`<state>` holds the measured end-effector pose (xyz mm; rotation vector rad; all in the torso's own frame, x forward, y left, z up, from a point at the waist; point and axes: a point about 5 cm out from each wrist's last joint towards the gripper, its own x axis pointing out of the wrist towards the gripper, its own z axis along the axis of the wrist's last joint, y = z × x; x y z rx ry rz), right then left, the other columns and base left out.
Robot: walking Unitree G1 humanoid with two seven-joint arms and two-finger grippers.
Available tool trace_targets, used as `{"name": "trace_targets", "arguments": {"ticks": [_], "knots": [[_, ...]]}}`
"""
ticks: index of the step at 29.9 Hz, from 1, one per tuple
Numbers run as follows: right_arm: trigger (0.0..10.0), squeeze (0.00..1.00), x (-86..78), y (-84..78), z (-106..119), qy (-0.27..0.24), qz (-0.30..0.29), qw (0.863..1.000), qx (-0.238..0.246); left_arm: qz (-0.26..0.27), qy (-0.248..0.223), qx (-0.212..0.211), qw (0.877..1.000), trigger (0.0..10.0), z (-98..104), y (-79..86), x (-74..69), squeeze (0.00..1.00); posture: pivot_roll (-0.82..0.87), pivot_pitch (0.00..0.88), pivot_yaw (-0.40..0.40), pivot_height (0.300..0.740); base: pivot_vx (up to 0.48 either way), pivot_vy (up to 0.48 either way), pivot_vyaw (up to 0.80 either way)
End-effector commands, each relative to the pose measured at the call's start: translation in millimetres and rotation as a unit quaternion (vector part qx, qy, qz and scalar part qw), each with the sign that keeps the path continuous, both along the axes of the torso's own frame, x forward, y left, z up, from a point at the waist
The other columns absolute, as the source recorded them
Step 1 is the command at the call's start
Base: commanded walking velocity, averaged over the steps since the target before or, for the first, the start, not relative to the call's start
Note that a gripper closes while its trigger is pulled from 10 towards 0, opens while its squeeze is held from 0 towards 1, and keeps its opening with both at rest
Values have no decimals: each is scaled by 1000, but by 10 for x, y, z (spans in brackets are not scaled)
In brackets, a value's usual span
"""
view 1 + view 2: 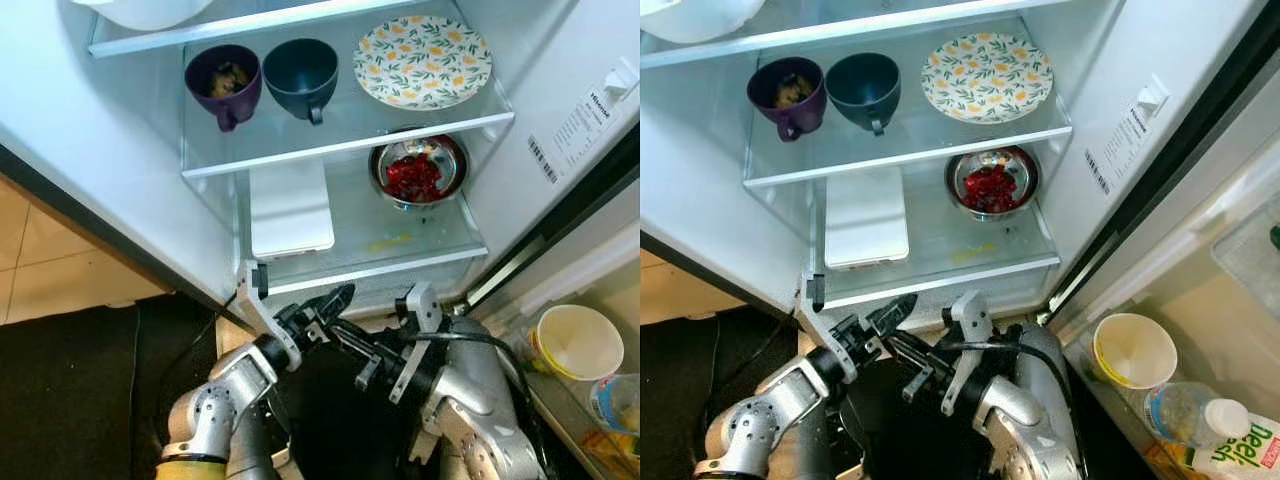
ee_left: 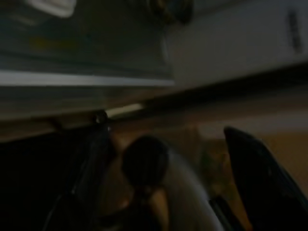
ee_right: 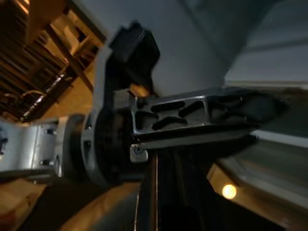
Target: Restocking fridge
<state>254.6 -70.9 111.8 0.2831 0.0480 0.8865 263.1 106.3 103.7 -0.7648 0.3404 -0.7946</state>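
The fridge stands open in front of me. Its upper glass shelf [image 1: 340, 148] carries a purple cup [image 1: 222, 85], a dark blue cup [image 1: 300, 75] and a flowered plate [image 1: 422, 62]. On the shelf below are a flat white box [image 1: 290, 210] and a steel bowl of red food [image 1: 417, 172]. Both grippers hover just below the front of that lower shelf. My left gripper [image 1: 330, 305] is open and empty, pointing right. My right gripper [image 1: 352, 358] points left under it, fingers together and holding nothing. The right wrist view shows the left gripper's slotted finger [image 3: 202, 113] close up.
A white bowl [image 1: 150, 10] sits on the top shelf. The open door's rack at the right holds a paper cup [image 1: 580, 342], a clear bottle [image 1: 1185, 410] and a green-lettered carton [image 1: 1240, 450]. A dark mat [image 1: 70, 390] and beige tiles lie at the left.
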Motion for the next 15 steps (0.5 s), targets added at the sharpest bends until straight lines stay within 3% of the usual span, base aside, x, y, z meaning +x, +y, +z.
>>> {"name": "trace_targets", "arguments": {"ticks": [1, 4, 5, 8, 15], "knots": [[10000, 0, 90, -137, 60, -21, -53, 998, 2, -51, 23, 48, 997, 10000, -222, -18, -190, 0, -132, 366, 101, 430, 0, 0, 0], [10000, 0, 145, -178, 27, -13, -75, 997, -7, -89, -21, 115, 989, 10000, -241, 53, -267, 0, -123, 358, 99, 430, 0, 0, 0], [10000, 0, 145, -178, 27, -13, -75, 997, -7, -89, -21, 115, 989, 10000, -241, 53, -267, 0, -123, 358, 99, 430, 0, 0, 0], [10000, 0, 209, -212, -12, -8, -85, 996, -22, -111, -50, 180, 976, 10000, -295, 140, -305, 0, -106, 337, 92, 430, 0, 0, 0], [10000, 0, 273, -221, 0, -10, -91, 996, -19, -107, -67, 210, 969, 10000, -341, 212, -314, 0, -92, 320, 88, 430, 0, 0, 0]]}}
